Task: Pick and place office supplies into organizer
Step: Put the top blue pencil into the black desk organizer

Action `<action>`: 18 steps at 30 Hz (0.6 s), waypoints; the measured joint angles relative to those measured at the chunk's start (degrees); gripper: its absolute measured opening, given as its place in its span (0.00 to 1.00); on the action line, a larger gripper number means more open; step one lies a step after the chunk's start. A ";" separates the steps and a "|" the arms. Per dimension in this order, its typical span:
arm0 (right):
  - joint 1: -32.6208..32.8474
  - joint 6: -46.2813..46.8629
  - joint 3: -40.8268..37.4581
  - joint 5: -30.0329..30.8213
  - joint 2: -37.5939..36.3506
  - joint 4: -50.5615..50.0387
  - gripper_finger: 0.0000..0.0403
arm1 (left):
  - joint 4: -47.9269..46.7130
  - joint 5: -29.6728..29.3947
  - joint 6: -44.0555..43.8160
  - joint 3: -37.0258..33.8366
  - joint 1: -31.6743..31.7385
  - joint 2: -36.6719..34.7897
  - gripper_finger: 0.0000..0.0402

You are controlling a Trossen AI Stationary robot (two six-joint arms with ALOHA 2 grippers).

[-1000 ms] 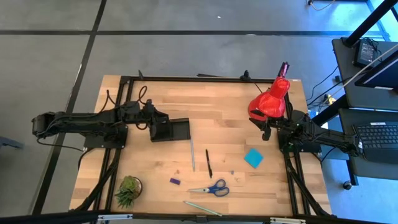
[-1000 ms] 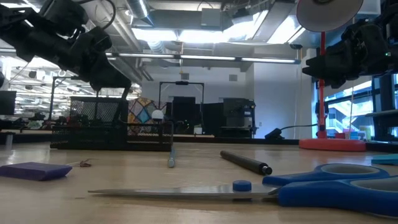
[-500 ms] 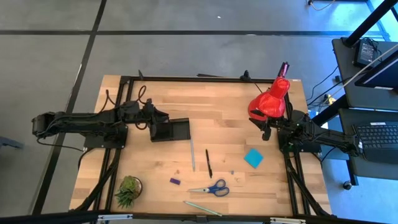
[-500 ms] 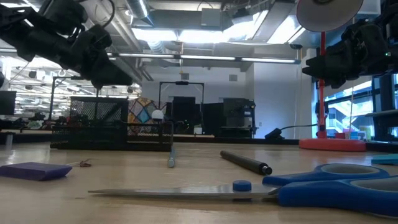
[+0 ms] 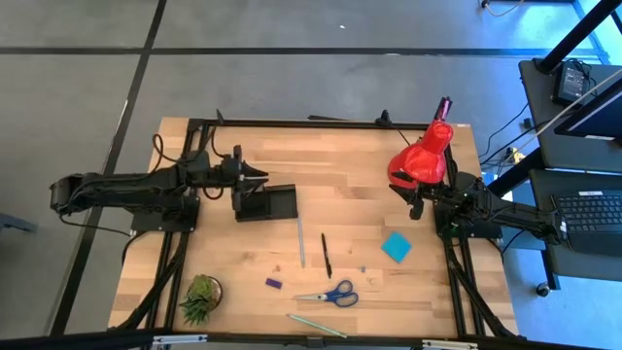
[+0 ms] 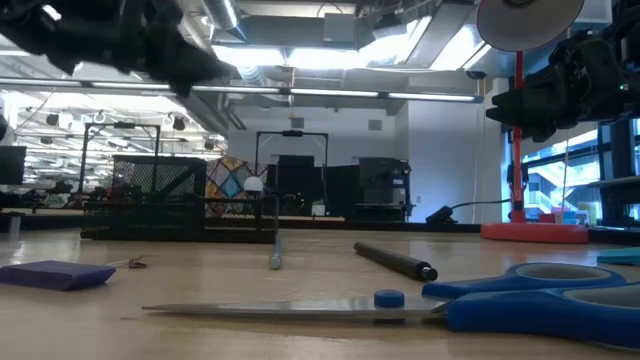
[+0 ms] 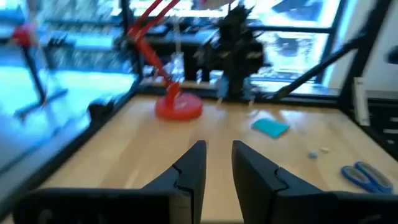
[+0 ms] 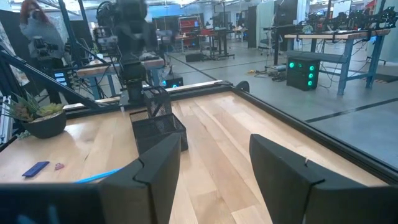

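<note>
The black organizer [image 5: 264,202] stands left of the table's middle, its taller cup section [image 6: 158,188] at its left end. My left gripper [image 5: 257,175] hovers above that end, toward the far edge, pointing level. Its fingers [image 7: 217,167] are open by a narrow gap with nothing between them. My right gripper [image 5: 416,206] waits open [image 8: 214,163] by the lamp. Loose on the wood lie blue-handled scissors [image 5: 330,295], a dark pen [image 5: 327,255], a pale pencil [image 5: 300,241], a second pale pencil [image 5: 316,326], a purple block [image 5: 273,283] and a cyan pad [image 5: 396,247].
A red desk lamp [image 5: 423,156] stands at the far right, its base [image 6: 535,232] on the table. A green potted plant [image 5: 200,297] sits at the near left. Black frame rails run along the table's edges. Bare wood lies between the organizer and the lamp.
My left gripper has risen from just over the organizer's cup end and drifted a little toward the far edge. It has tipped up from a downward slant to level. The organizer and the loose items have stayed where they were.
</note>
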 joint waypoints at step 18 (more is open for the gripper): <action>0.00 0.00 0.00 2.16 -0.01 0.20 0.48 | -12.70 -0.99 21.09 20.39 -16.11 24.24 0.18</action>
